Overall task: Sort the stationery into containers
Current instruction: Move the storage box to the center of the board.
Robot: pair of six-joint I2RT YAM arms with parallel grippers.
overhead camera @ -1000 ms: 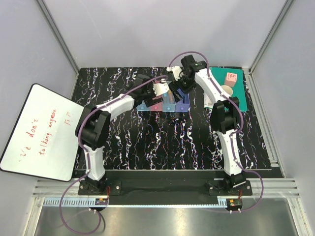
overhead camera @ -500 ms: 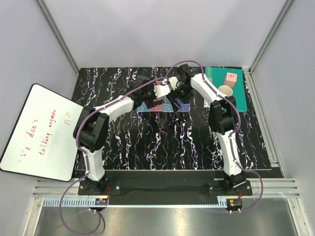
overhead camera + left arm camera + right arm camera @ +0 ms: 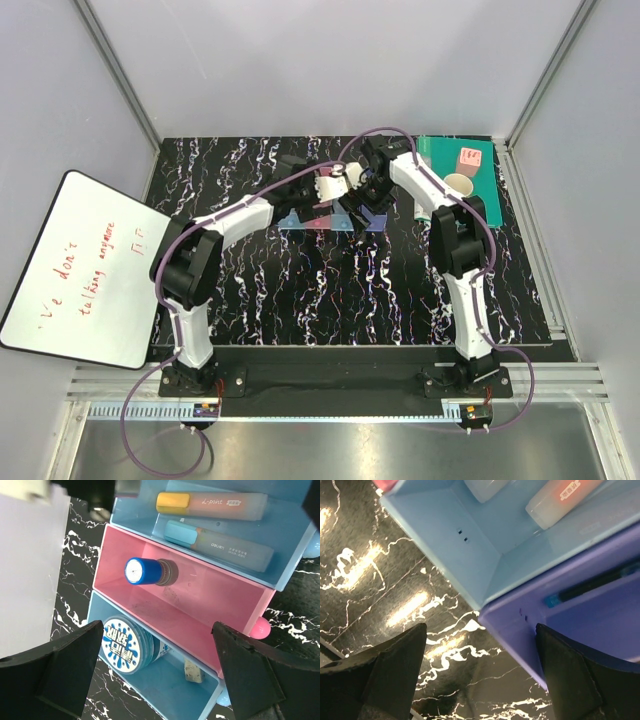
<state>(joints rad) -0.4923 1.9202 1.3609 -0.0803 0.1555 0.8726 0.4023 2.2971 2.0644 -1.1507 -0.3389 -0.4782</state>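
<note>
The four bins stand in a row at the back middle, mostly hidden under both wrists in the top view. In the left wrist view the light blue bin [image 3: 165,700] holds a round blue disc [image 3: 122,645] and a small pale piece [image 3: 193,671]. The pink bin [image 3: 210,600] holds a blue cylinder [image 3: 149,572]. The blue bin [image 3: 295,545] holds an orange-yellow stick [image 3: 210,505] and a blue-capped one [image 3: 220,545]. The purple bin [image 3: 600,625] holds a dark pen [image 3: 592,585]. My left gripper [image 3: 165,680] hangs open and empty over the light blue bin. My right gripper [image 3: 480,680] is open and empty over the purple bin's corner.
A green book [image 3: 480,205] lies at the back right with a pink cube [image 3: 468,158] and a yellow mug [image 3: 459,186] on it. A whiteboard [image 3: 85,265] leans off the table's left edge. The two wrists [image 3: 350,185] are close together above the bins.
My right wrist has come toward the front and down over the bins. My left wrist has barely moved. The bins have not moved.
</note>
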